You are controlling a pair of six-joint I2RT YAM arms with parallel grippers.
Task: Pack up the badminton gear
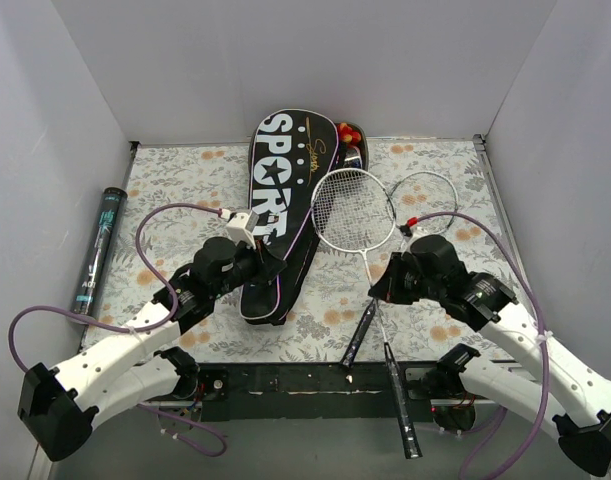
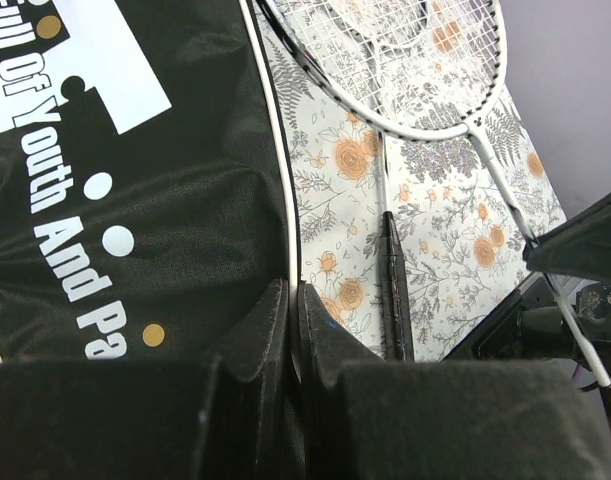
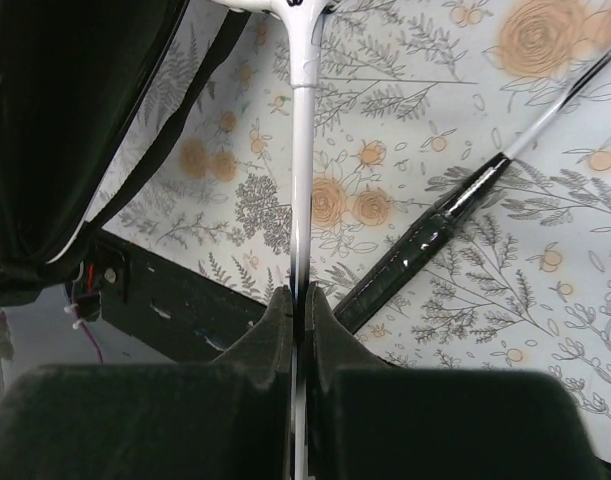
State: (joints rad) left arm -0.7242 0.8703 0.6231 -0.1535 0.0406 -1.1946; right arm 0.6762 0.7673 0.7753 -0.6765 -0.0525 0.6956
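Observation:
The black "SPORT" cover lies in the middle of the floral mat. My left gripper is shut on the cover's right edge near its narrow end; in the left wrist view the cover's white piping runs between the jaws. Two rackets lie crossed to the right of the cover. My right gripper is shut on the pale shaft of the larger-headed racket, seen between the jaws in the right wrist view. The second racket lies free, its black handle beside my right fingers.
A dark round container of red and orange things sits to the right of the cover's wide end. A black tube lies along the left wall. White walls close in the mat on three sides. The held racket's handle overhangs the dark front rail.

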